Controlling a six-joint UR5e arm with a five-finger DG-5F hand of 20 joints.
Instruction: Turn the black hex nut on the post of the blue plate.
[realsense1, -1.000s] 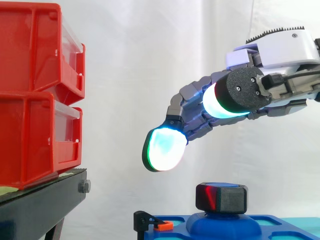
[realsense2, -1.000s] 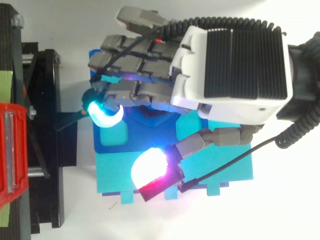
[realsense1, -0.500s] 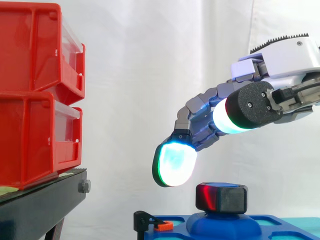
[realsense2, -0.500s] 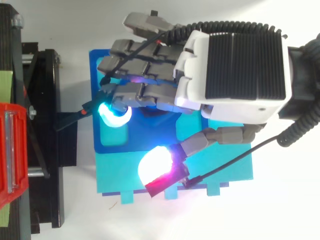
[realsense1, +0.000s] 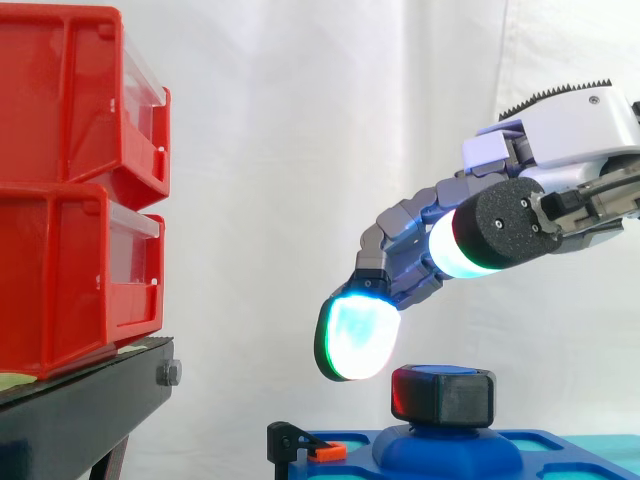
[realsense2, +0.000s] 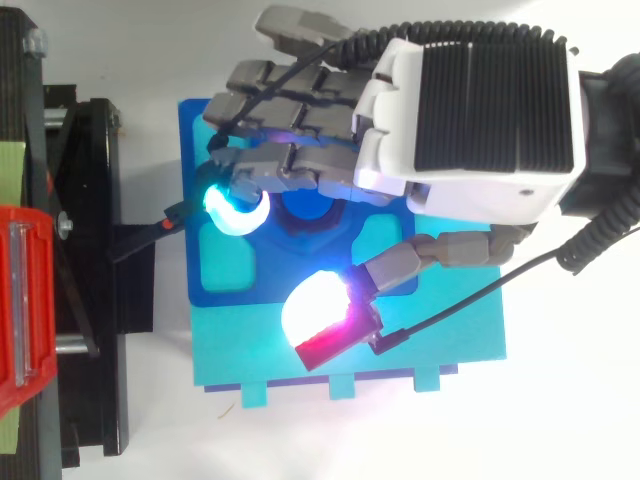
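The black hex nut (realsense1: 443, 396) sits on the post of the blue plate (realsense1: 540, 455), low in the side view. In the top view the nut (realsense2: 305, 211) lies partly under the fingers. My hand (realsense1: 560, 150) hovers above and right of the nut, fingers relaxed and sloping down to the left. One glowing cyan fingertip (realsense1: 357, 338) hangs just above and left of the nut, apart from it. The thumb's pad (realsense2: 315, 308) glows white over the plate's near side. Nothing is held.
Two stacked red bins (realsense1: 80, 190) stand on a black stand (realsense1: 85, 410) at the left. A small black clip with an orange tip (realsense1: 305, 447) sits at the plate's left edge. The blue plate rests on a cyan base (realsense2: 350, 360).
My hand has shifted right and come down, bringing the cyan fingertip from well above-left of the nut to just beside its upper left corner.
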